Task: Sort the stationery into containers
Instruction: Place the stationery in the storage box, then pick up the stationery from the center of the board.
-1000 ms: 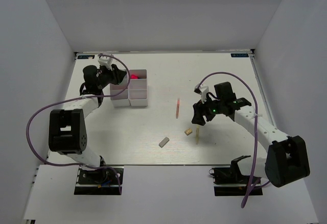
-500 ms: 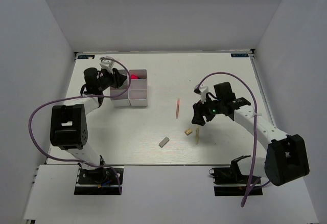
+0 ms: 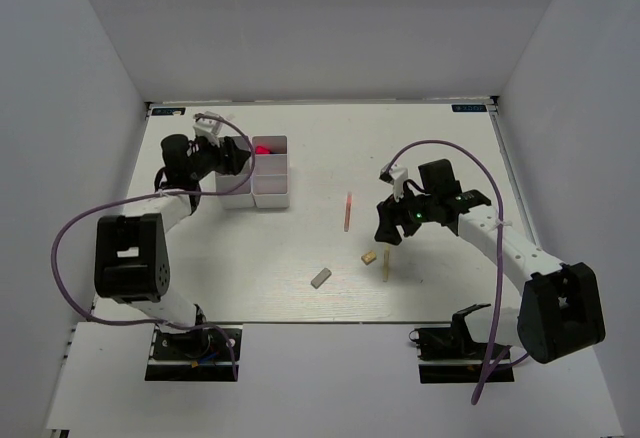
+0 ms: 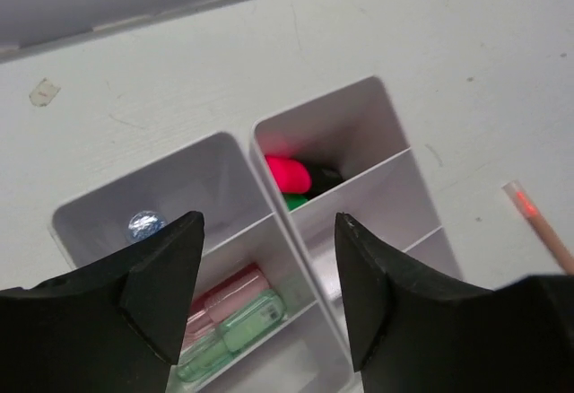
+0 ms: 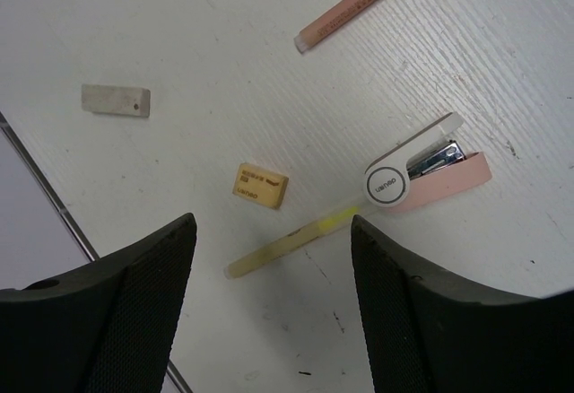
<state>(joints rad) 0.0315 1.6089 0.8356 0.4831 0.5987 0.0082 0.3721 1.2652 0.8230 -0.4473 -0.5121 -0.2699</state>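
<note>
Two white three-compartment trays [image 3: 256, 176] stand side by side at the far left. My left gripper [image 3: 232, 155] hovers open and empty above them [image 4: 269, 218]. The left tray [image 4: 224, 155] holds a blue item [image 4: 145, 223], and a pink tube [image 4: 224, 292] with pale green markers [image 4: 240, 323]. The right tray [image 4: 381, 115] holds red and green-black markers [image 4: 291, 178]. My right gripper [image 3: 388, 226] is open and empty above a yellow highlighter [image 5: 291, 243], a tan eraser [image 5: 261, 185] and a pink-white stapler [image 5: 426, 173]. An orange pencil [image 3: 348, 211] lies mid-table.
A grey eraser [image 3: 320, 278] lies near the front middle and shows in the right wrist view [image 5: 115, 100]. The orange pencil also shows there [image 5: 359, 3] and in the left wrist view [image 4: 538, 227]. White walls enclose the table on three sides.
My left gripper has shifted slightly over the trays. The right arm and the loose items have not moved.
</note>
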